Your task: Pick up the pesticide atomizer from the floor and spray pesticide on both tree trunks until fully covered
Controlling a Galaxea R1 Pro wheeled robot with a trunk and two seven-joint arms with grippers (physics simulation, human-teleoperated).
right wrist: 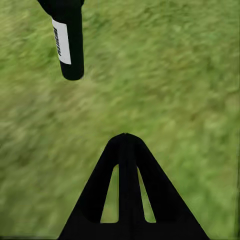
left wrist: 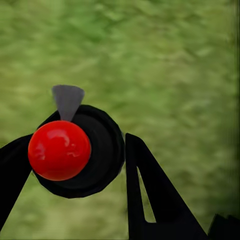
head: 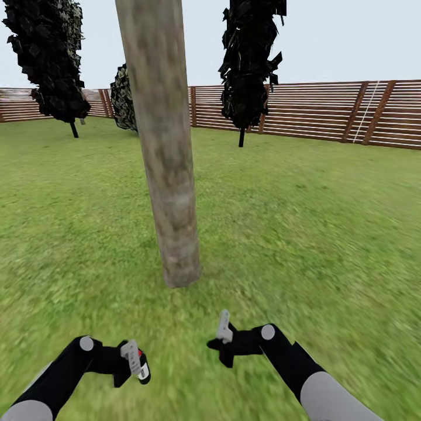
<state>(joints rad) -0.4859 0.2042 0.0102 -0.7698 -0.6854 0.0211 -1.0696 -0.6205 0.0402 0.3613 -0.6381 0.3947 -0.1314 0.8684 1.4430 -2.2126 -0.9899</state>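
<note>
Gripped in the left gripper point(head: 133, 361), the pesticide atomizer point(left wrist: 80, 155) sits between the two dark fingers point(left wrist: 150, 195): from the left wrist its red cap point(left wrist: 59, 150) and round black body press against one finger on each side, and a small grey nozzle tab point(left wrist: 67, 100) juts out beyond the cap. From the head view the bottle hangs low over the grass, red and black. I judge it a light, rigid plastic bottle, smooth and round enough to twist in the pinch, so the hold belongs on the body just below the cap, where it is now; squeezing harder should not hurt it.

Beside it, well apart, the right gripper point(head: 224, 345) holds nothing. From its own wrist the fingers point(right wrist: 125, 185) meet in a single point, pressed together, over bare lawn point(right wrist: 175, 75). Across that view, beyond the fingertips, the atomizer's black lower body with a white label point(right wrist: 62, 42) hangs from the other arm.

Ahead of both sets of fingers, past a strip of grass, stands the tree trunk point(head: 166, 175), thick, mottled grey-beige, leaning slightly, its base in the turf. No spray shows on it that I can make out. Farther out stand dark conifers point(head: 248, 64) and the slatted wooden fence point(head: 327, 111).
</note>
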